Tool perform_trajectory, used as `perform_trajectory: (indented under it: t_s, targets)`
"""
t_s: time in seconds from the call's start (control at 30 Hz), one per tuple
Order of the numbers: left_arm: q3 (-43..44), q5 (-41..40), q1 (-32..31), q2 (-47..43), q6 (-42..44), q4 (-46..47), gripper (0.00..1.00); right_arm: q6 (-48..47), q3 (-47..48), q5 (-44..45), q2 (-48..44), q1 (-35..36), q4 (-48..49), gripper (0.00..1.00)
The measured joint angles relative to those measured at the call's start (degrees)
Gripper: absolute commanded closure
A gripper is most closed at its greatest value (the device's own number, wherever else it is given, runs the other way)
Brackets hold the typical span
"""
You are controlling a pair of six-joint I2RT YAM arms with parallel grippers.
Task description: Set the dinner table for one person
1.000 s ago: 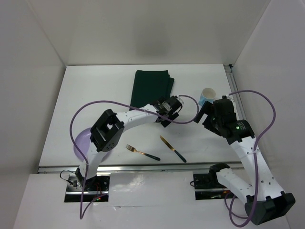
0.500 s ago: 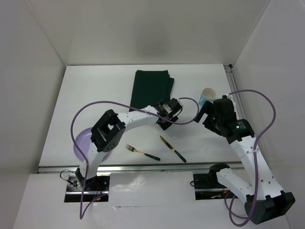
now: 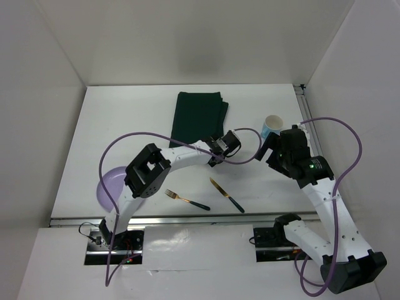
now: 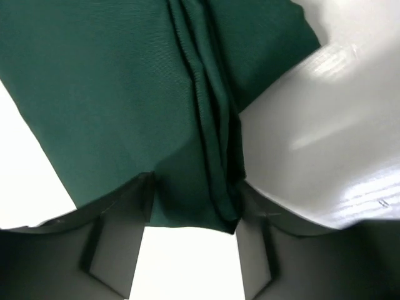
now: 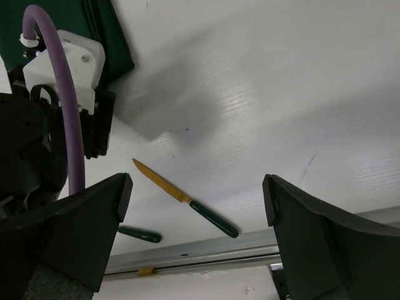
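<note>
**Gripping the Green Cloth at Its Near Corner**

1. Layout. The white counter (image 3: 125, 125), which serves as the dinner table, lies under every item. The fork (image 3: 186, 200) and knife (image 3: 226, 195) lie nearest the arm bases, on the near side of the dark green cloth (image 3: 199, 112). The purple plate (image 3: 109, 184) sits well to the cloth's near left. The cup (image 3: 272, 124) stands off the cloth's right edge.

2. Claw state. The left claw (image 4: 195, 187) is partly spread and straddles the cloth's near corner, with the pleated fold against one finger. It does not appear to be pinching yet. The right claw (image 5: 197, 187) is spread wide and holds nothing; it hangs to the cloth's near right.

3. Recommended procedure. The step is judged to be a grasp on the cloth.
   - Close on the pleated fold so that every layer is caught.
   - Lift only enough to free the fabric.
   - Keep the cloth clear of the knife tip.

4. Markings. No brand, label or writing is legible.
</note>
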Motion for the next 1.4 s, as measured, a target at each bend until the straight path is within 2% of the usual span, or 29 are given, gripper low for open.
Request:
perform_trajectory:
  t_s: [0.03, 0.13, 0.17, 0.3, 0.53, 0.73, 0.83, 0.97, 1.2, 1.4]
  targets:
    - [0.11, -0.33, 0.0, 0.0, -0.11, -0.04, 0.48, -0.04, 0.0, -0.13, 0.0, 0.0, 0.0, 0.01]
    - [1.11, -0.74, 0.42, 0.0, -0.96, -0.39, 0.66, -0.68, 0.0, -1.05, 0.55, -0.02, 0.2, 0.01]
    - [1.79, -0.76, 0.66, 0.0, -1.07, -0.66, 0.78, -0.98, 0.0, -1.66, 1.11, -0.02, 0.39, 0.01]
    - [4.61, 0.09, 2.45, -0.57, -1.01, -1.99, 1.0, -2.6, -0.02, -5.18, 4.79, -0.02, 1.79, 0.02]
    - [8.94, 5.33, 7.98, -5.07, -2.56, -5.95, 1.0, -4.44, 0.17, -10.1, 12.31, 1.97, 9.27, 0.05]
    - [10.47, 12.96, 19.17, -13.05, -8.85, -8.5, 1.0, -1.77, 1.22, -10.58, 21.7, 10.32, 17.4, 0.08]
    - [6.95, 16.83, 25.79, -18.49, -13.07, -7.13, 1.0, 1.86, 2.89, -10.62, 28.68, 13.18, 21.49, 0.08]
    - [-0.42, 20.06, 32.59, -25.16, -17.62, -6.05, 1.0, 8.41, 3.91, -10.47, 36.52, 12.57, 26.4, 0.08]
    - [-4.61, 23.5, 33.62, -26.38, -21.97, -5.16, 1.0, 18.14, 7.32, -9.88, 49.11, 11.61, 30.45, 0.09]
    - [-6.88, 25.0, 33.59, -26.8, -24.04, -4.09, 1.0, 25.83, 7.26, -8.63, 53.59, 12.07, 34.07, 0.13]
